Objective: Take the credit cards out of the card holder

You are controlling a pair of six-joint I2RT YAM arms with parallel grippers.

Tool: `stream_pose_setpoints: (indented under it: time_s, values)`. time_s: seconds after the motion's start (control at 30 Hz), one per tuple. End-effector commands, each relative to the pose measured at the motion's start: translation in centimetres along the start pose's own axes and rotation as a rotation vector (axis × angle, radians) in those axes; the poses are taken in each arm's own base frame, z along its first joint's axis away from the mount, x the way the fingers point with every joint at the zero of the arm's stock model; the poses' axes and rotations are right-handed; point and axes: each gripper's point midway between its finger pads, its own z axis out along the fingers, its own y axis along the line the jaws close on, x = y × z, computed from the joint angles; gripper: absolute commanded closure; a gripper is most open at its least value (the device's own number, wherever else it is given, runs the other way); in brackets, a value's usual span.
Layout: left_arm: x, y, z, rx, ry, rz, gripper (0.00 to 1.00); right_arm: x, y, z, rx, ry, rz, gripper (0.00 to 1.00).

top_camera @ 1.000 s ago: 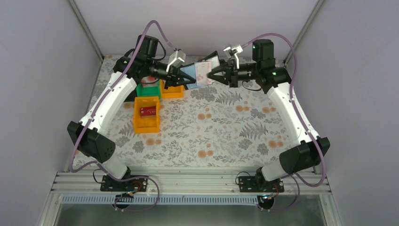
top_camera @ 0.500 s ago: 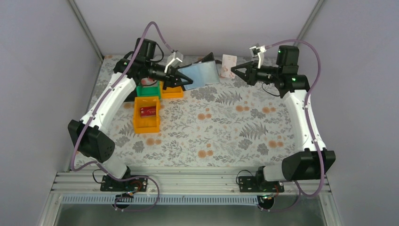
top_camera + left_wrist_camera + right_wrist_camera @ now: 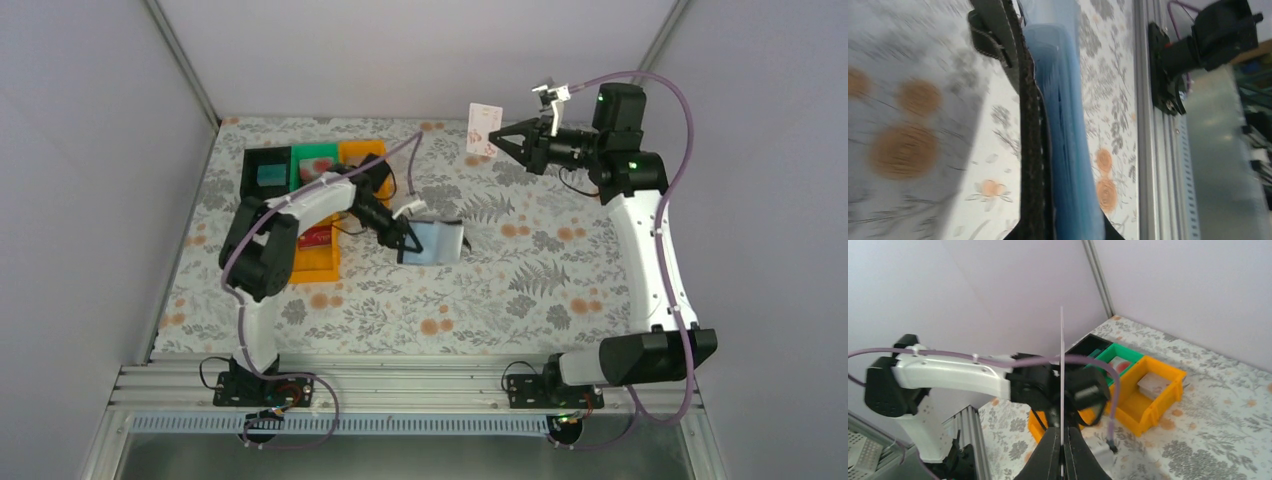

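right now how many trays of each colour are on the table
orange trays: 2
green tray: 1
black tray: 1
total: 4

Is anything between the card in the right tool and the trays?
The right tool holds the card aloft. The left arm lies over the far orange tray; the green tray and black tray beyond look open from above.
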Motion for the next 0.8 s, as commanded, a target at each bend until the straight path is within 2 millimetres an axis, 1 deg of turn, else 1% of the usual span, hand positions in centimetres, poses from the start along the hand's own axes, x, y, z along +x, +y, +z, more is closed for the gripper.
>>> stream_pose_setpoints:
  time_s: [0.0,0.07,0.2,0.23,0.3,0.33,0.4,0.47,0.53,0.6,0.67,0.7,0.77]
  values:
    - [1.4,-0.9,2.5,0.157,-0.008,-0.028,0.93,1.5,0.8,1.4,-0.034,0.051,0.059,0.96]
    - [2.1,0.4,3.3,0.182,0.004,-0.088,0.81,2.1,0.8,2.0,-0.034,0.075,0.076,0.96]
    - [4.6,3.4,5.0,0.116,0.091,-0.145,0.63,2.9,0.8,3.1,-0.042,0.109,0.095,0.96]
    - [5.0,3.8,5.2,0.102,0.104,-0.153,0.54,3.0,0.8,3.3,-0.043,0.117,0.098,0.96]
    - [4.8,3.6,4.5,0.087,0.093,-0.143,0.41,3.3,0.6,3.7,-0.038,0.137,0.112,0.96]
    - [4.2,3.0,3.7,0.091,0.072,-0.124,0.37,3.6,0.4,3.9,-0.033,0.150,0.124,0.96]
    - [2.5,1.4,1.4,0.093,0.009,-0.059,0.36,4.1,-0.2,4.2,-0.019,0.173,0.149,0.96]
    - [0.6,-0.3,-1.8,0.077,-0.055,0.014,0.36,5.1,-1.0,4.7,-0.011,0.209,0.189,0.96]
    - [-1.2,-1.9,-5.2,0.022,-0.100,0.120,0.36,6.3,-1.6,5.5,-0.009,0.251,0.229,0.96]
    - [-2.4,-4.0,-8.2,-0.059,-0.104,0.281,0.35,7.6,-2.1,6.8,0.008,0.305,0.254,0.96]
    - [-2.2,-5.7,-10.5,-0.168,-0.039,0.462,0.33,8.8,-2.0,8.2,-0.005,0.357,0.280,0.96]
    - [-2.1,-6.4,-11.5,-0.234,-0.012,0.560,0.31,9.0,-1.7,8.9,-0.028,0.370,0.291,0.96]
    - [-1.8,-6.8,-13.4,-0.385,0.053,0.736,0.29,9.7,-1.6,10.4,-0.068,0.400,0.332,0.96]
